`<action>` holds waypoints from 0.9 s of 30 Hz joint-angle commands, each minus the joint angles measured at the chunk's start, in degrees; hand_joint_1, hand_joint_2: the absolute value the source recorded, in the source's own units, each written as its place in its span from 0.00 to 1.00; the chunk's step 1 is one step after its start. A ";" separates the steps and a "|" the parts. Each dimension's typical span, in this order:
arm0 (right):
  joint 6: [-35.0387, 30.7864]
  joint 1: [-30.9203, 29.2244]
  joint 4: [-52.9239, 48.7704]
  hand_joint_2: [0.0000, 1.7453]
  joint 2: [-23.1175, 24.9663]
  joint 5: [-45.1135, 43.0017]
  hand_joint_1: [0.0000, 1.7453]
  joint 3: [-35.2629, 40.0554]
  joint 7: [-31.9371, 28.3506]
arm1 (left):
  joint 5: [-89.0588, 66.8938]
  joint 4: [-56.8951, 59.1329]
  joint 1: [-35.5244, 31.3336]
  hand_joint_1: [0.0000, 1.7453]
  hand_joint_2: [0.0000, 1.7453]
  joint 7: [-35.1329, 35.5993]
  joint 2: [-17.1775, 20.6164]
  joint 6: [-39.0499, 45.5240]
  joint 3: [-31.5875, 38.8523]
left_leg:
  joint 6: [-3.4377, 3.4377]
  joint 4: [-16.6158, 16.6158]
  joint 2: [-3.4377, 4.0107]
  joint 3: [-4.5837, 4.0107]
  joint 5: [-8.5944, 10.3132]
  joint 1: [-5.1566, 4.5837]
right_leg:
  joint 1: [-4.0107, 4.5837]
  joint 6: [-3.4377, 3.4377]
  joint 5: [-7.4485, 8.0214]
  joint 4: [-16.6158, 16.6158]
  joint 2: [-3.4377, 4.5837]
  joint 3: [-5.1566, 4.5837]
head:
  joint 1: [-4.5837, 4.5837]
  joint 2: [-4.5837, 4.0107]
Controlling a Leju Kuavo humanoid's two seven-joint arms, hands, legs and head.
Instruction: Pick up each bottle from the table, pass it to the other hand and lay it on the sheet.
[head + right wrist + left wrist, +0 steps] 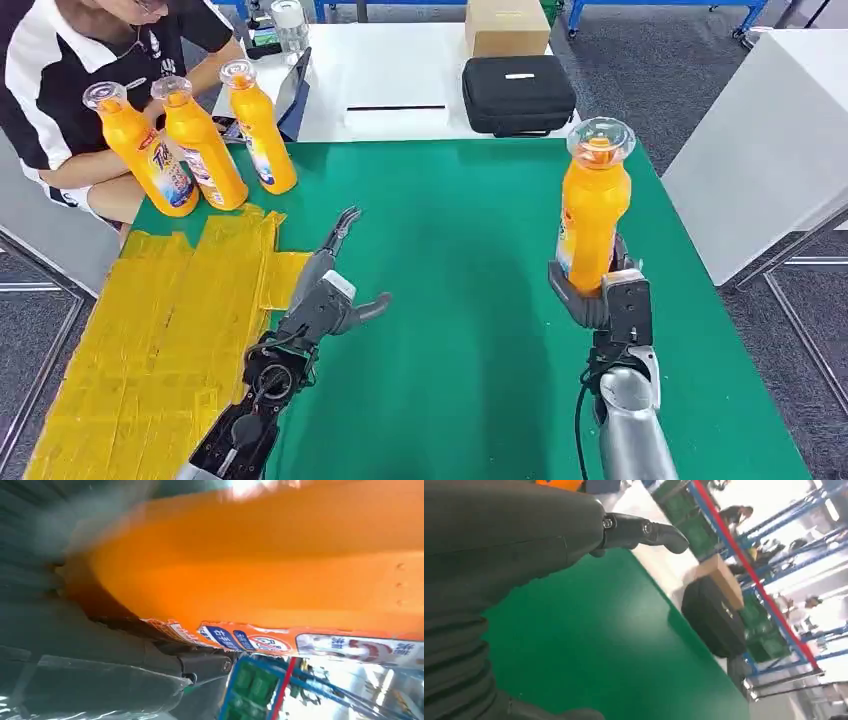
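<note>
1. Green cloth covers the table (470, 230), and a yellow sheet (150, 340) lies over its left part, reaching the near edge.
2. Beyond the far edge, a white table carries a black case (518, 94) and a cardboard box (506, 25); a person (75, 75) in a black and white shirt sits at the far left corner.
3. Three orange bottles (200, 145) stand tilted in a row at the sheet's far end (each with a clear cap).
4. The right hand (600, 295) grips a fourth orange bottle (592, 215) by its lower body, upright above the table's right side.
5. The left hand (330, 300) hovers at the sheet's right edge, fingers spread and holding nothing.
</note>
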 commanded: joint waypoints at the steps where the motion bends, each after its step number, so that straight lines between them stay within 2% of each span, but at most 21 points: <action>1: 1.57 -9.71 16.21 1.00 1.88 -1.88 1.00 6.85 -1.17 | 6.54 -2.32 -3.97 0.00 1.00 2.72 2.85 -9.20 -4.75 | -0.11 0.02 0.18 0.12 -0.05 0.06 | 0.08 -0.07 0.01 -0.02 0.04 0.10 | 0.02 0.00; 3: 2.64 -12.39 20.92 1.00 1.89 -2.83 1.00 10.88 -2.07 | 17.97 -3.49 -4.03 0.00 1.00 3.17 2.74 -19.35 -4.89 | -0.16 0.05 0.33 0.20 -0.11 0.08 | 0.10 -0.10 0.00 0.00 0.13 0.15 | 0.00 0.00; 6: 3.81 -13.46 24.35 1.00 2.69 -0.69 1.00 16.89 -3.12 | 23.28 -2.18 -5.94 0.00 1.00 4.94 2.34 -22.44 -5.29 | -0.19 0.03 0.36 0.29 -0.13 0.08 | 0.11 -0.11 -0.03 -0.01 0.14 0.25 | 0.02 0.00; 9: 2.31 -13.52 26.28 1.00 3.12 4.38 1.00 23.19 -3.47 | 30.73 -0.08 -7.42 0.00 1.00 5.76 2.67 -26.46 -5.53 | -0.16 0.00 0.21 0.24 -0.08 0.09 | 0.10 -0.10 -0.03 -0.02 0.04 0.23 | 0.02 0.00; 18: 1.97 -13.72 28.20 1.00 4.91 6.41 1.00 27.83 -3.30 | 35.65 0.86 -7.73 0.00 1.00 8.61 2.13 -26.80 -7.61 | -0.20 0.02 0.14 0.38 -0.14 0.09 | 0.11 -0.13 -0.12 -0.02 -0.12 0.36 | 0.00 0.00; 20: 1.31 -13.55 28.44 1.00 5.32 7.40 1.00 28.92 -3.37 | 35.97 1.93 -7.88 0.00 1.00 8.80 1.84 -26.09 -7.73 | -0.12 0.00 0.09 0.17 -0.04 0.06 | 0.06 -0.08 -0.05 -0.01 -0.06 0.15 | 0.02 0.00; 27: 0.21 -13.06 28.87 1.00 5.83 8.38 1.00 30.38 -3.64 | 36.20 4.02 -8.30 0.00 1.00 8.03 1.69 -24.91 -8.40 | -0.19 -0.01 0.09 0.32 -0.10 0.08 | 0.10 -0.14 -0.11 -0.03 -0.14 0.32 | 0.02 0.00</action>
